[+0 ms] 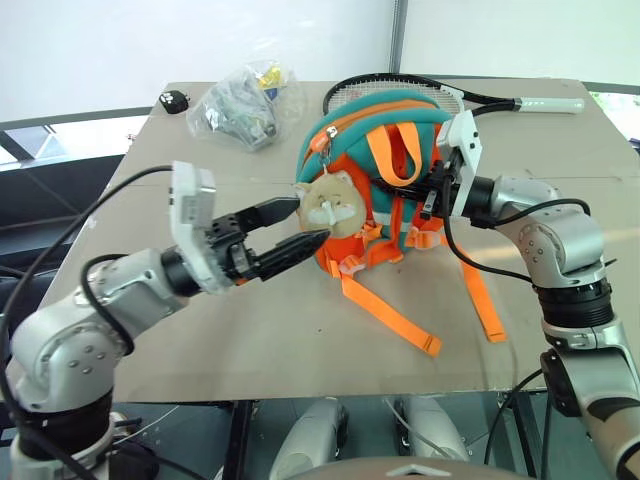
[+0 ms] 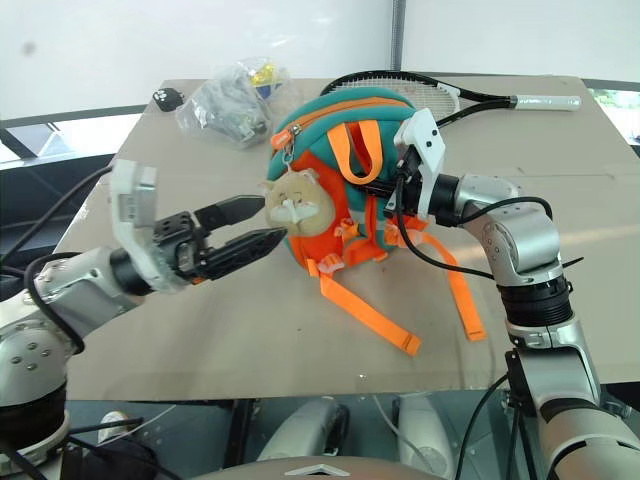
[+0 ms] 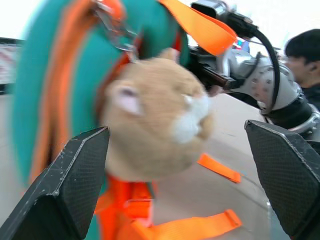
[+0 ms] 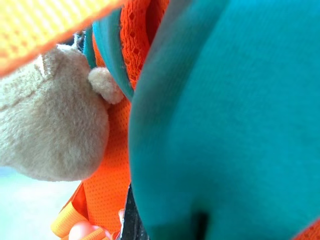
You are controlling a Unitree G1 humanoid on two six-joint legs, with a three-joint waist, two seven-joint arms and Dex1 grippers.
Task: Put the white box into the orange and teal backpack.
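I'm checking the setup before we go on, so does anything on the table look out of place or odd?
The orange and teal backpack stands on the table with its loose orange straps trailing toward the front edge. A tennis racket lies behind it, and a clear plastic bag sits at the back. Nothing looks spilled or damaged.

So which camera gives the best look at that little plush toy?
The left wrist view: the plush toy hangs close-up between the open left fingers. Both eye views show it small on the backpack; the right wrist view catches its back.
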